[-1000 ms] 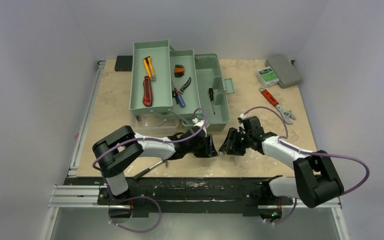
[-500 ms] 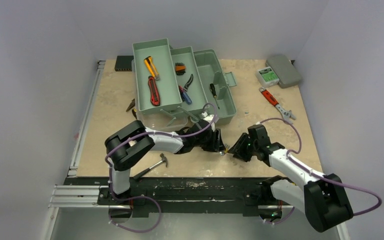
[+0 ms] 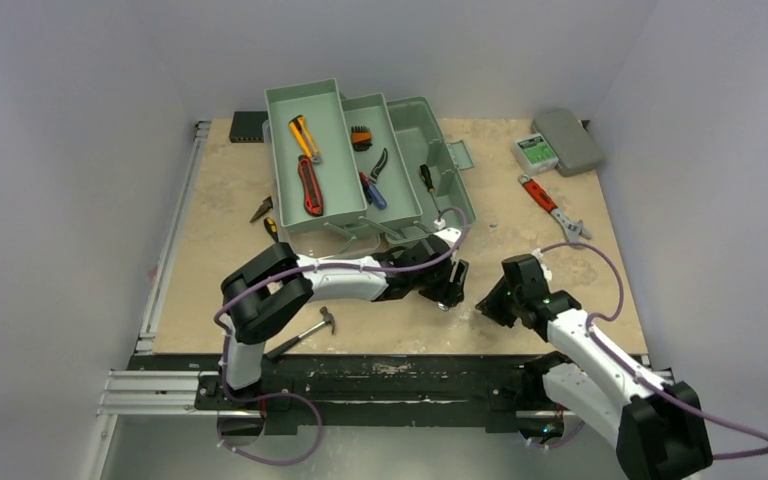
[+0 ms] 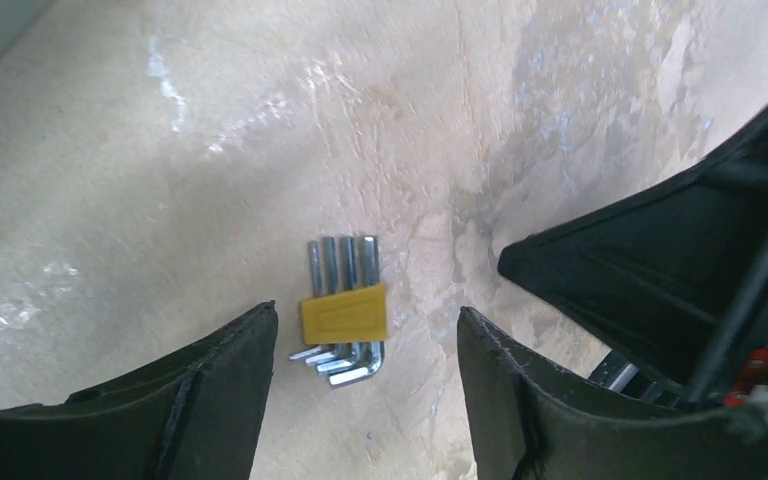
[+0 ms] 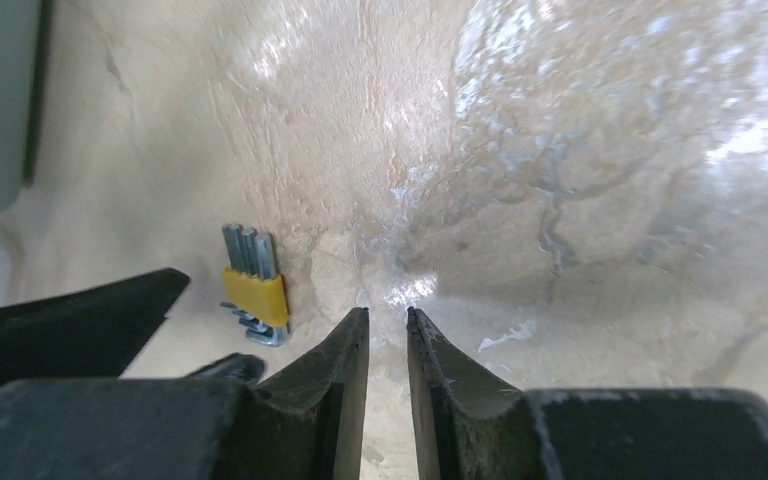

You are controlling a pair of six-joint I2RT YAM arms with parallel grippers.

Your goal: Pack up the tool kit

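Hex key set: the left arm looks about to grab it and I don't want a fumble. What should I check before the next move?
1. Hex key set lies flat on the table, nothing on it: ok.
2. Left gripper open, one finger on each side of the set: ok.
3. Finger height above the table: cannot tell.
4. Right gripper empty, almost closed: ok.
5. Right gripper clear of the left one: cannot tell; it sits close beside it.
6. Toolbox open, trays folded out, with room: ok.
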